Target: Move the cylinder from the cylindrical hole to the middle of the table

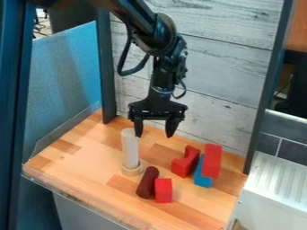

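The gripper (155, 129) hangs fingers-down over the back part of the table and stands open, with nothing between its fingers. A pale whitish cylinder (130, 150) stands upright in a short, light wooden ring (132, 170), left of the middle of the wooden table (78, 159). The gripper's left finger shows just right of the cylinder's top; whether they touch I cannot tell. The cylinder's lower end is hidden inside the ring.
Right of the ring lie a dark red cylinder (147, 182) and a red cube (163, 190). Farther right are a notched red block (186, 161), a blue block (203, 175) and a red oblong block (212, 161). A plank wall (234, 117) bounds the back.
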Controlling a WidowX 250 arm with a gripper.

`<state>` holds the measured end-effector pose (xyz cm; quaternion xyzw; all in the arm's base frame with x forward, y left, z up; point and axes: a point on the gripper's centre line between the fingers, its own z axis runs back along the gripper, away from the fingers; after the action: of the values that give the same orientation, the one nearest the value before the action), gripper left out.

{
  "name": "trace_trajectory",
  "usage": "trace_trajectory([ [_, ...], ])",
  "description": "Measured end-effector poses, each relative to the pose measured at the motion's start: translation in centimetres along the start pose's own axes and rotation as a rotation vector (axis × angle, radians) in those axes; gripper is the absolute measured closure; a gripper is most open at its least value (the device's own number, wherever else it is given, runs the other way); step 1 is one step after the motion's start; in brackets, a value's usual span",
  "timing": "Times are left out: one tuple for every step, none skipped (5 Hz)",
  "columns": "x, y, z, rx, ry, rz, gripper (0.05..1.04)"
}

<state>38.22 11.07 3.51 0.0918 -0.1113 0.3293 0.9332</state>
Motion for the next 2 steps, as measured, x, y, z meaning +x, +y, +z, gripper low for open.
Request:
trace_trajectory([
  [0.73,1.00,1.98,-0.071,-0.018,0.018,0.083],
  [1.01,1.97,2.24,-0.091,-0.002,0.046,0.083],
])
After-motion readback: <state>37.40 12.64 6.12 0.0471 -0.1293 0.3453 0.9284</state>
